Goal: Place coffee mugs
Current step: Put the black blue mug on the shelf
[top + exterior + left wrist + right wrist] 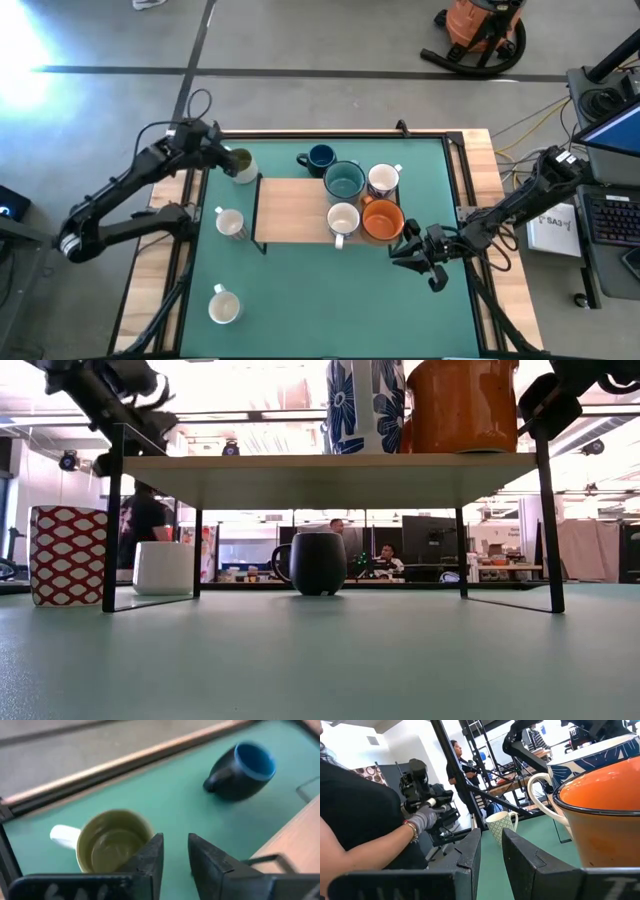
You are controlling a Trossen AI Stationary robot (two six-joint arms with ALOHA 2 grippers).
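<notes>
Four mugs sit on the low wooden riser shelf: white, glossy orange ceramic mug, teal, white patterned. Right gripper hangs just beside the orange one, fingers slightly parted, holding nothing. Farther back, left gripper is over the olive green mug; fingers narrowly parted, their height relative to the rim unclear, no grip. Looks like the pick step; next needs a firm rim pinch and a lift onto the shelf.

The left arm reaches from the table's left edge toward its far left corner, elbow bent, and the left gripper points down at the mat with its two dark fingers a narrow gap apart. The right arm stretches in from the right side, low over the table, and the right gripper has its fingers slightly parted, nothing between them
</notes>
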